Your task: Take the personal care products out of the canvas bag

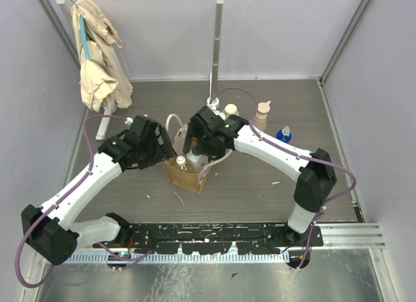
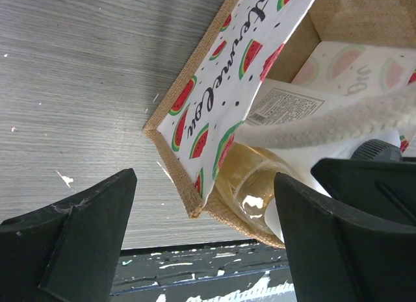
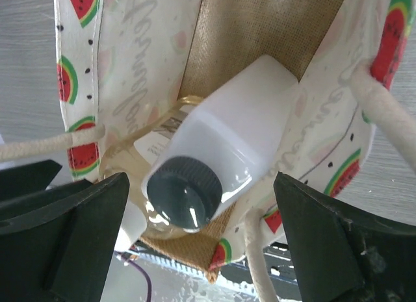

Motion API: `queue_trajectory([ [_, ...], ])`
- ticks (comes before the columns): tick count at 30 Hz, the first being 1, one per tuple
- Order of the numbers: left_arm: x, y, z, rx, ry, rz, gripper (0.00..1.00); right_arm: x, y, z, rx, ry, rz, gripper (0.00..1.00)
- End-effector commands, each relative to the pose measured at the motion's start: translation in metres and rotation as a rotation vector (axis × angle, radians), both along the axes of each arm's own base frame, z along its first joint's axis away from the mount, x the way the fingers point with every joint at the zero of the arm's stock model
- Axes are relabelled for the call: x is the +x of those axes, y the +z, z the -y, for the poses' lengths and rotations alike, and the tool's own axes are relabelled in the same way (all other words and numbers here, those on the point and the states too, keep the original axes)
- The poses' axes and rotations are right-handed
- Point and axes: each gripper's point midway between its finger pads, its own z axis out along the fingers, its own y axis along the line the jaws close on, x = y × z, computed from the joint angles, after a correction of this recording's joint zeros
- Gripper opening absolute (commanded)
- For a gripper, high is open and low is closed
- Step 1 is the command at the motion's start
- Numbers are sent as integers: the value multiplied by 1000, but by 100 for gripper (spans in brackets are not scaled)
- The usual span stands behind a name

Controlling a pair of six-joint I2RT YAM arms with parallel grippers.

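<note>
The canvas bag (image 1: 188, 177) stands in the middle of the table, brown, with watermelon print outside on its side panels. In it lean the white rectangular dark-capped bottle (image 3: 221, 146) and the small amber white-capped bottle (image 2: 250, 178) (image 1: 181, 162). My right gripper (image 3: 201, 230) is open above the bag's mouth, its fingers either side of the dark cap (image 3: 184, 195), apart from it. My left gripper (image 2: 205, 237) is open and straddles the bag's near corner, holding nothing. A cream-capped bottle (image 1: 230, 110), the tan pump-top bottle (image 1: 262, 113) and the blue-capped bottle (image 1: 284, 134) stand on the table behind the right arm.
A cream rope handle (image 2: 338, 123) crosses the bag's mouth; another hangs at the right (image 3: 390, 113). A garment rack (image 1: 214, 49) with a beige garment (image 1: 97, 62) stands at the back left. A black base plate (image 1: 214, 237) runs along the near edge. Walls close in both sides.
</note>
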Motion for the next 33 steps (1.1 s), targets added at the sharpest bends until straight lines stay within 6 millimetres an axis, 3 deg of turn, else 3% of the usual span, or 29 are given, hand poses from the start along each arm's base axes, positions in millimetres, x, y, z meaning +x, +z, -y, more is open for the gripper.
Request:
queue_trajectory([
  [1, 0, 0, 2, -18, -6, 11, 95, 16, 14, -7, -40, -55, 68, 100],
  [7, -3, 0, 4, -30, -22, 1, 94, 27, 8, -6, -141, -67, 111, 97],
  [16, -6, 3, -6, 12, -6, 8, 95, 28, 18, 6, -168, -34, 172, 59],
  [22, -5, 0, -4, 6, -4, -5, 95, 31, 15, 10, -232, 38, 198, 47],
  [25, -6, 2, -6, 11, 1, 0, 95, 34, 13, 10, -256, 67, 210, 49],
  [29, -6, 5, -9, 19, 7, 12, 95, 35, 7, 5, -274, 122, 212, 60],
  [33, -6, 5, -10, 25, 8, 11, 95, 33, -2, 0, -287, 159, 191, 62],
])
